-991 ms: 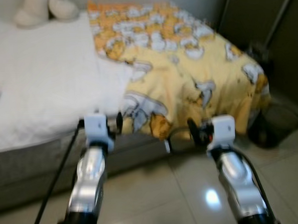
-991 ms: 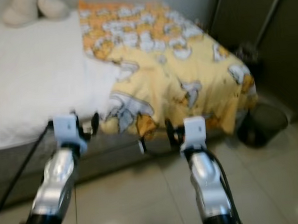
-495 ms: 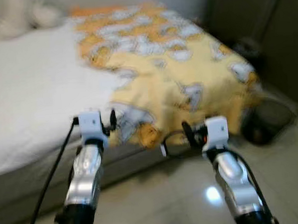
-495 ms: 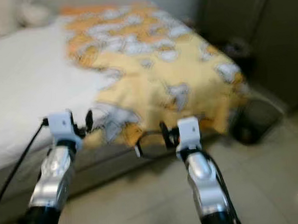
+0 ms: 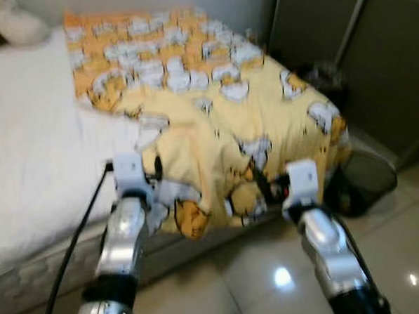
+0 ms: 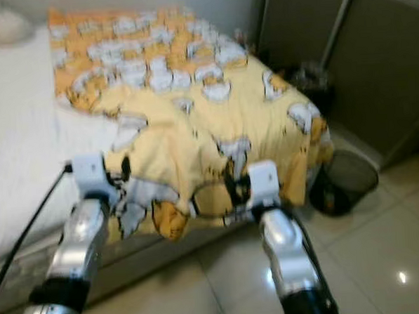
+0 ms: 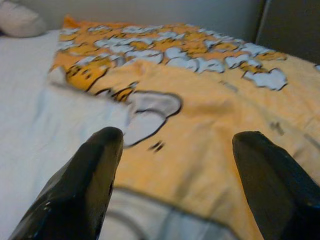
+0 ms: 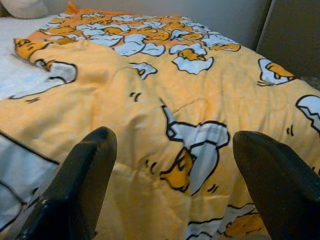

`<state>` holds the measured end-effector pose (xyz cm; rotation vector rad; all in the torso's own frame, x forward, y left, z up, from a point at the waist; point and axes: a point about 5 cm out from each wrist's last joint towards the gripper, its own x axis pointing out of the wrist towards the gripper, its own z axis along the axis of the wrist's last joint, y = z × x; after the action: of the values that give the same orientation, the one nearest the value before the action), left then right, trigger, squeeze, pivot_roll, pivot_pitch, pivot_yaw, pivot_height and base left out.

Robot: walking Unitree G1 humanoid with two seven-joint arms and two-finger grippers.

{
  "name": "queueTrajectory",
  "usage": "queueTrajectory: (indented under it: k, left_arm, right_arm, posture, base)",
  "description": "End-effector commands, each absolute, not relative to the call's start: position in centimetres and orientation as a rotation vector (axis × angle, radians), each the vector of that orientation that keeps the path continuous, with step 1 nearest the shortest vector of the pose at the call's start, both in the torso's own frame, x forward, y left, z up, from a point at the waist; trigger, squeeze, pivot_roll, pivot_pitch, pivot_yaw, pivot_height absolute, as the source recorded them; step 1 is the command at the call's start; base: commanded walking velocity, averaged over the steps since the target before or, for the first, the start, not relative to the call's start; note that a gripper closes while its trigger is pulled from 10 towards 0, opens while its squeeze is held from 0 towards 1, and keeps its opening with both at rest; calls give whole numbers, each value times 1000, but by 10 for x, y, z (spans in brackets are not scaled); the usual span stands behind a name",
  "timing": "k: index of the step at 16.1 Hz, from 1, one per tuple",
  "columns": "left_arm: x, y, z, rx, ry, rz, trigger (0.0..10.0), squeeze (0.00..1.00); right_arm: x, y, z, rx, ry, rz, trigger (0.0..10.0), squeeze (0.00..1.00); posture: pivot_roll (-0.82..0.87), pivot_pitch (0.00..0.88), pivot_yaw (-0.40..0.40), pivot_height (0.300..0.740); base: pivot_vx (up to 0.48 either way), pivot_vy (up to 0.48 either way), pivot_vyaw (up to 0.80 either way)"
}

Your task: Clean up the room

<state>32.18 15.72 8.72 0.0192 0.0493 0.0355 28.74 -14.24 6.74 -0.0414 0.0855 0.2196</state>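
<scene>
Writing/brands: none legible; the blanket print is cartoon figures in white and orange w/ black outlines, no text made out.
Blanket: yellow-orange cartoon-print fabric blanket (image 5: 214, 107), rumpled, spread over the right part of the bed and draped over its near edge and right corner.
Bed: white-sheeted mattress (image 5: 26, 152) on a grey base; bare white sheet lies to the robot's left of the blanket.
Left gripper: left gripper (image 7: 172, 145) held up just before the blanket's near left edge, where the print meets the white sheet; its two black fingers (image 7: 85, 185) stand wide apart, nothing between them. In the head views the silver left arm (image 5: 122, 239) ends at a white wrist block against the white sheet.
Right gripper: right gripper (image 8: 172, 145) faces the blanket's draped front, close to the fabric, touching or not cannot be told; fingers (image 8: 75, 190) spread wide, holding nothing. Silver right arm (image 5: 327, 249) reaches toward the hanging hem near the bed's right corner.
Blanket vs. grippers: directly ahead of both, just beyond the fingertips; hem hangs between the two wrists.
Pillow: pale cream soft pillow-like shape (image 5: 20, 25) at the bed's far left.
Bin: dark round mesh waste bin (image 5: 365, 180) on the floor, right of the bed corner, beside the blanket's hanging end.
Floor: glossy beige tiles (image 5: 404, 245) w/ light glints.
Backdrop: dark panelled wall or cabinet front (image 5: 373, 57) at right, blurred.
</scene>
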Motion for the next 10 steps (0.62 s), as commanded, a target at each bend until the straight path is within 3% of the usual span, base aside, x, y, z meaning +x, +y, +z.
queueTrajectory:
  k: [1, 3, 10]
  left_arm:
    - [326, 148, 92, 18, 28, 12, 10000, 0]
    - [330, 153, 93, 26, 34, 23, 10000, 0]
    - [334, 151, 90, 60, 51, -7, 10000, 0]
  right_arm:
    - [288, -152, 69, -44, 83, 193, 10000, 0]
    - [289, -151, 68, -37, 88, 189, 10000, 0]
    - [279, -150, 60, -29, 117, 192, 10000, 0]
  posture:
    - [-33, 0, -11, 740]
    - [-37, 0, -8, 740]
    - [-49, 0, 14, 740]
  base:
    - [0, 465, 0]
    - [0, 472, 0]
    - [0, 479, -671]
